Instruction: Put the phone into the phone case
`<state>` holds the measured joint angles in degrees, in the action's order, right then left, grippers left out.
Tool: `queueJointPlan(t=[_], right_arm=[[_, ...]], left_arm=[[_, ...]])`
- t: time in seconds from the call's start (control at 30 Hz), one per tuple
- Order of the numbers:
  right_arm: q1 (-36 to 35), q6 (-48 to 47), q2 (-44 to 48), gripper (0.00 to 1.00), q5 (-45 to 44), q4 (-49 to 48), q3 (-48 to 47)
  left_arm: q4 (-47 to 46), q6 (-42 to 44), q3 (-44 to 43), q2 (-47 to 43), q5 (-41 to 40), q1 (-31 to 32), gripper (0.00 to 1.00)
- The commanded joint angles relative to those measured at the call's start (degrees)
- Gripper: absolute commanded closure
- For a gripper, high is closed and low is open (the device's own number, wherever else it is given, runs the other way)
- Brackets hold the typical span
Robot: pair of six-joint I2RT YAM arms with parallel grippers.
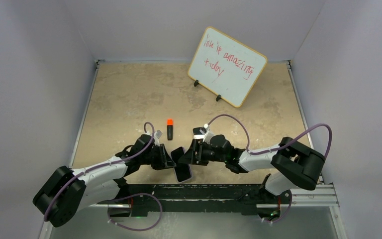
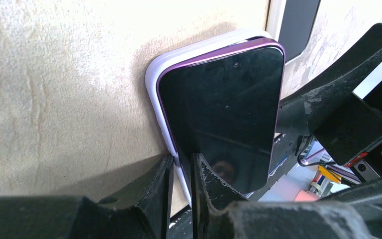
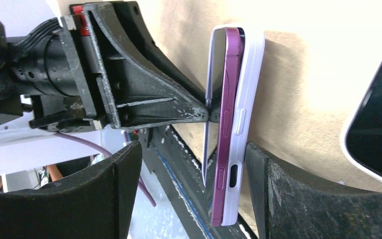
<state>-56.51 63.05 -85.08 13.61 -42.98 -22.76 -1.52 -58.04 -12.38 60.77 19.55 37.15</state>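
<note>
The phone (image 2: pixel 224 109), black screen with a purple edge, sits in the pale lavender phone case (image 2: pixel 151 89). In the top view the pair (image 1: pixel 183 173) is at the table's near edge between both arms. My left gripper (image 2: pixel 183 159) is shut on the phone and case together, pinching one long side. In the right wrist view the phone (image 3: pixel 224 139) and the case (image 3: pixel 241 99) show edge-on, the case's back against one pad. My right gripper (image 3: pixel 191 149) is open around them, with a wide gap on the phone's screen side.
A black marker with an orange cap (image 1: pixel 169 128) lies just behind the grippers. A whiteboard with red writing (image 1: pixel 226 64) stands at the back. The black base rail (image 1: pixel 204 191) runs right below the phone. A dark glossy pale-edged thing (image 3: pixel 373 124) shows at the right.
</note>
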Motion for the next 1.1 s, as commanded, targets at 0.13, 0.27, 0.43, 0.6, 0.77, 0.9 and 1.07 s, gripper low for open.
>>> queueJointPlan(t=[0.13,0.27,0.43,0.6,0.77,0.9,1.07], right_arm=[[-0.68,2.97,-0.96,0.26,5.58,-15.44,-1.58],[-0.68,2.37,-1.74,0.27,5.82,-14.52,-2.38],[-0.59,1.64,-1.85,0.39,5.99,-13.57,-3.01],[-0.62,1.14,-1.66,0.57,5.48,-12.41,-3.25],[-0.6,0.99,-2.57,0.68,5.54,-12.22,-3.65],[-0.62,1.57,-2.53,0.51,6.5,-13.59,-3.24],[-0.44,2.6,-2.51,0.42,6.52,-14.5,-2.65]], left_arm=[[-2.95,-0.71,0.25,0.48,0.53,0.21,0.78],[-2.18,-0.17,-0.27,-0.04,0.05,0.27,0.78],[-2.01,-0.32,-0.16,-0.1,-0.13,0.25,0.78],[-1.82,0.17,-0.62,0.23,-0.18,0.24,0.77],[-1.33,0.06,-0.49,-0.24,-0.43,0.28,0.73],[-1.02,-0.32,-0.34,-0.8,-0.61,0.22,0.69],[-0.11,-0.24,-0.68,-1.19,-0.98,0.23,0.66]])
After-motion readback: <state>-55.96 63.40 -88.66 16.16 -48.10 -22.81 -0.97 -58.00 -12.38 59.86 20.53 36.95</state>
